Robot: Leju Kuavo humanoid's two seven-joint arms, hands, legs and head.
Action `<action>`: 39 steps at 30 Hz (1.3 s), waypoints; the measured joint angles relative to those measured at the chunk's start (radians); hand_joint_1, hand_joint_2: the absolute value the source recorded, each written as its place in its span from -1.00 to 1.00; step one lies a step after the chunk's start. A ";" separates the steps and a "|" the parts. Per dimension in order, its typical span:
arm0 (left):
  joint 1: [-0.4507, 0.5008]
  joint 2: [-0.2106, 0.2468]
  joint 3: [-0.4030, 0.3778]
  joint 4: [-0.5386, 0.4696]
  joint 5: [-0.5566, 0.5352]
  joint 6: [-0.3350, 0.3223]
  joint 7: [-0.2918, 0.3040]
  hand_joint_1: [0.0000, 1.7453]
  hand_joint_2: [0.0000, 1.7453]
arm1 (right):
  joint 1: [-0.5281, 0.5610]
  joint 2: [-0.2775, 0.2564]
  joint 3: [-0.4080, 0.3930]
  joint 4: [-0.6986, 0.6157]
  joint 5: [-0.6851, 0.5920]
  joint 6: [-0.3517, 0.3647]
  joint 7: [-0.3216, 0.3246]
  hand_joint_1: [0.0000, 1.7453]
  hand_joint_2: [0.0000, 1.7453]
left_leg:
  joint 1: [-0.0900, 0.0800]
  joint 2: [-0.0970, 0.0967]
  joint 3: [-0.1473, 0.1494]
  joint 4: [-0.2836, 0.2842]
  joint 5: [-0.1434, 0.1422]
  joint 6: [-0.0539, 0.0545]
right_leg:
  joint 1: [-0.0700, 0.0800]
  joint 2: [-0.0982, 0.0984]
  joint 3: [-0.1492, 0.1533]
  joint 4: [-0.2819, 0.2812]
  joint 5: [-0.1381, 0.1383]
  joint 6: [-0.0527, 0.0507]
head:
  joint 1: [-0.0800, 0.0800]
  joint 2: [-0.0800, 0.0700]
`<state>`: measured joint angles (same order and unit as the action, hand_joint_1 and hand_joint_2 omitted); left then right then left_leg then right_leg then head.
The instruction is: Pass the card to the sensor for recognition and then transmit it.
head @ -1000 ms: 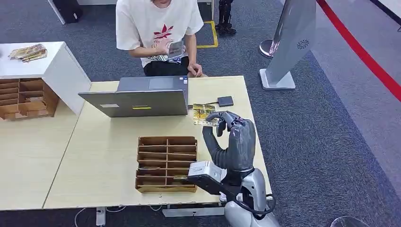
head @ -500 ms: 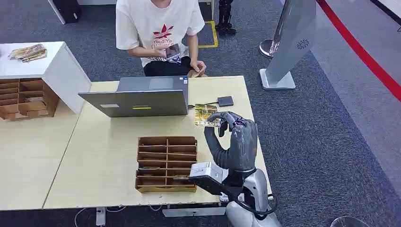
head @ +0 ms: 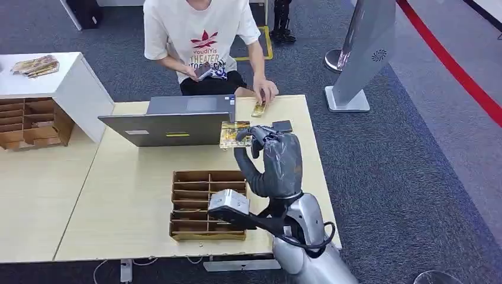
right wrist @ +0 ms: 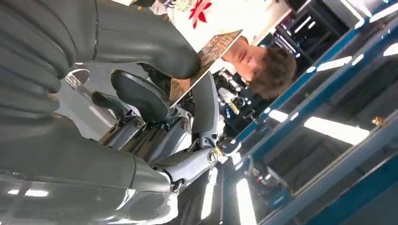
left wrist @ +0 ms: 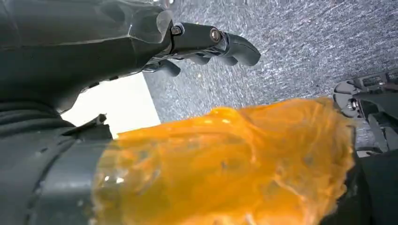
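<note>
In the head view my right hand (head: 269, 160) is raised over the table's right part and pinches a gold patterned card (head: 233, 135) upright, close to the laptop's right edge. The right wrist view has the card (right wrist: 209, 55) clamped between the thick thumb (right wrist: 141, 35) and a dark finger. The sensor, a small dark square pad (head: 282, 126), lies flat on the table just right of the held card. In the left wrist view my left hand (left wrist: 141, 42) hangs above grey carpet, with a blurred orange mass (left wrist: 225, 164) close to the camera; whether it holds anything is unclear.
A grey laptop (head: 175, 122) stands at the table's back. A wooden slotted organizer (head: 208, 204) sits near the front edge. A seated person sets another gold card (head: 258, 109) on the table (head: 130, 195) behind the sensor. A white kiosk stand (head: 361, 53) is on the right.
My right hand has carried the card left and farther back, toward the laptop. The person's hand came down onto the table with another card.
</note>
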<state>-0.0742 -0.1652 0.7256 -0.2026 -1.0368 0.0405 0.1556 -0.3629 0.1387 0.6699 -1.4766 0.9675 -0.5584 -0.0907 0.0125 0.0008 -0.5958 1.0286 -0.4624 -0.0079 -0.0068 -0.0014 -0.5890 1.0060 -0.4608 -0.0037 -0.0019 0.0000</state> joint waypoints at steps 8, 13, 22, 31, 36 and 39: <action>-0.038 -0.005 -0.040 0.000 -0.067 -0.025 0.038 -1.00 -1.00 | -0.252 0.062 -0.011 0.276 0.107 0.069 0.120 1.00 1.00 | 0.000 0.000 0.000 0.000 0.001 0.000 | 0.000 0.000 0.000 0.000 0.001 0.000 | 0.000 0.000; -0.052 -0.008 -0.078 0.000 -0.089 -0.037 0.046 -1.00 -1.00 | -0.394 0.090 -0.035 0.488 0.174 0.079 0.158 1.00 1.00 | 0.000 0.000 0.000 0.000 0.001 0.000 | 0.000 0.000 0.000 0.000 0.001 0.000 | 0.000 0.000; -0.072 -0.010 -0.125 0.000 -0.113 -0.053 0.055 -1.00 -1.00 | -0.550 0.125 -0.066 0.753 0.252 0.105 0.253 1.00 1.00 | 0.000 0.000 0.000 0.000 0.001 0.000 | 0.000 0.000 0.000 0.000 0.001 0.000 | 0.000 0.000; -0.076 -0.016 -0.148 0.000 -0.115 -0.057 0.061 -1.00 -1.00 | -0.607 0.142 -0.098 0.898 0.269 0.111 0.289 -1.00 1.00 | 0.000 0.000 0.000 0.001 0.001 0.000 | 0.000 0.000 0.000 0.000 0.001 0.000 | 0.000 0.000; -0.080 -0.018 -0.156 0.000 -0.104 -0.061 0.069 -1.00 -1.00 | -0.612 0.160 -0.129 0.929 0.197 0.155 0.221 -1.00 -1.00 | 0.000 0.000 0.000 0.000 0.001 0.000 | 0.000 0.000 -0.001 0.000 0.001 0.000 | 0.000 0.000; -0.081 -0.019 -0.157 0.000 -0.092 -0.060 0.070 -1.00 -1.00 | -0.593 0.179 -0.168 0.911 0.062 0.164 0.111 -1.00 -1.00 | 0.000 0.000 0.000 0.000 0.001 0.000 | 0.000 0.000 -0.001 0.000 0.001 0.000 | 0.000 0.000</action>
<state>-0.1549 -0.1839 0.5688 -0.2029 -1.1284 -0.0198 0.2258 -0.9554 0.3178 0.5016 -0.5658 1.0297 -0.3948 0.0204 0.0126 0.0006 -0.5961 1.0290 -0.4613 -0.0082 -0.0068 -0.0013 -0.5900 1.0063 -0.4601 -0.0038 -0.0023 0.0000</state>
